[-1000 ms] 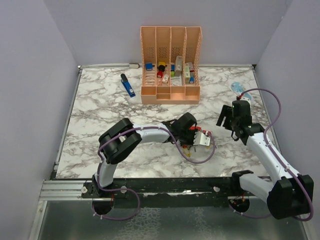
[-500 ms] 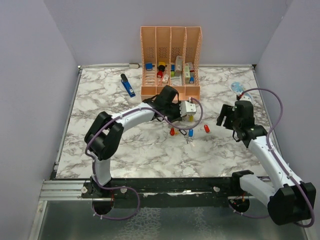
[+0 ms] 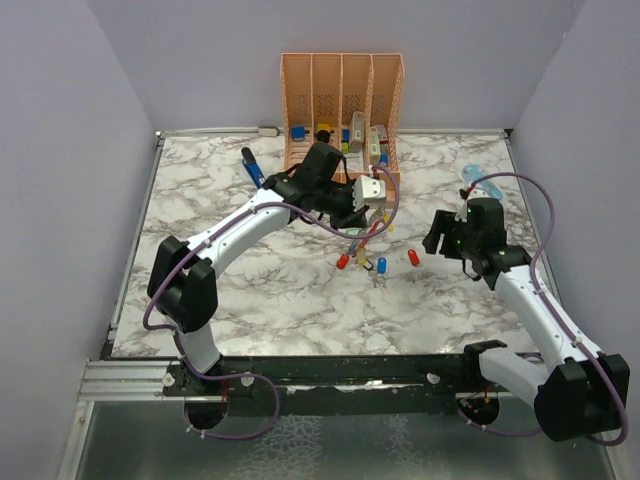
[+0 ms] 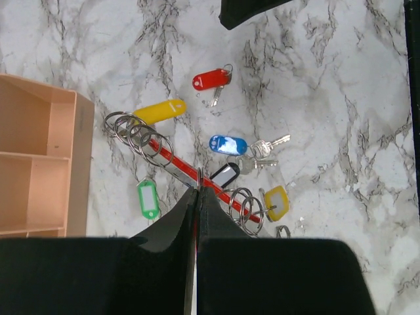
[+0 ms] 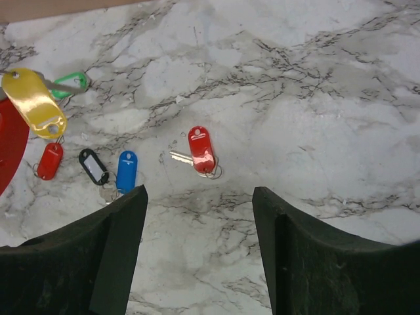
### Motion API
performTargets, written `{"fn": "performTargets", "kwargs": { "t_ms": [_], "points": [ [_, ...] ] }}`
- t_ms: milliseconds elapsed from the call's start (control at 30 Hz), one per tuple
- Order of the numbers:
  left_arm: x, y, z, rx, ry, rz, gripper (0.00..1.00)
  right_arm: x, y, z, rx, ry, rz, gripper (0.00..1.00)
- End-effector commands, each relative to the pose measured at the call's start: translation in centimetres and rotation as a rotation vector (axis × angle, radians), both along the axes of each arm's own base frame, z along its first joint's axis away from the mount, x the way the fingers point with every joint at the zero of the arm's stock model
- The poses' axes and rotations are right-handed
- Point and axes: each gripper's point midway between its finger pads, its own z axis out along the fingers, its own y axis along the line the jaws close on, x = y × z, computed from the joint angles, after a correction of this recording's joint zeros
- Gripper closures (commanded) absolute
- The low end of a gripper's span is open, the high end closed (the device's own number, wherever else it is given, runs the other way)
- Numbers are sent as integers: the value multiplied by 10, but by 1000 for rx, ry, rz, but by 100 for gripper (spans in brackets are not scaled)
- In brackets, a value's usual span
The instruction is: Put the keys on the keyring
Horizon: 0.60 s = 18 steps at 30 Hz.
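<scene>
One marble table [image 3: 200, 260] is seen, with one peach organizer [image 3: 340, 75] of four slots stood at its far edge. Two arms are reached over the marble. The left gripper [image 4: 197, 190] is pressed together on the keyring [image 4: 176, 159], a single red strip that is pinched near its middle and held tilted just in front of the organizer. The right gripper [image 5: 200, 190] is spread wide, and nothing is held in it.

Six keys [image 4: 228, 145] with tags are counted in the left wrist view. There are two yellow tags [image 4: 161, 110], one red-tagged key [image 4: 211, 79], one blue tag [image 4: 228, 145], one black tag [image 4: 224, 175] and one green tag [image 4: 148, 199]. A second, smaller red tag [image 5: 50, 160] is shown in the right wrist view.

The red-tagged key is laid alone on the table, apart from the cluster. Two bunches of split rings [image 4: 138, 134] are threaded on the strip. Which tags are hung from them cannot be told.
</scene>
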Motion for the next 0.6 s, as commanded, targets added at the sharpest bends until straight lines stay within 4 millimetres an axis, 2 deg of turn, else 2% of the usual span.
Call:
{"fn": "performTargets", "kwargs": {
  "t_ms": [0, 100, 267, 367, 467, 533, 567],
  "points": [
    [-8, 23, 44, -50, 2, -12, 100, -6, 15, -2, 42, 29, 92, 35],
    [-2, 41, 55, -44, -19, 18, 100, -11, 22, -2, 73, 30, 127, 38],
    [10, 82, 67, -6, -64, 85, 100, -21, 48, -5, 178, 44, 240, 48],
    [14, 107, 65, 35, -75, 128, 100, -24, 55, -10, 203, 70, 262, 51],
    [12, 123, 59, 54, -59, 152, 100, -26, 65, -11, 230, 81, 274, 53],
    [10, 131, 55, 50, -41, 165, 100, -24, 79, -9, 252, 81, 290, 55],
    [10, 135, 52, 49, -31, 173, 100, -26, 94, -10, 247, 88, 317, 54]
  ]
}}
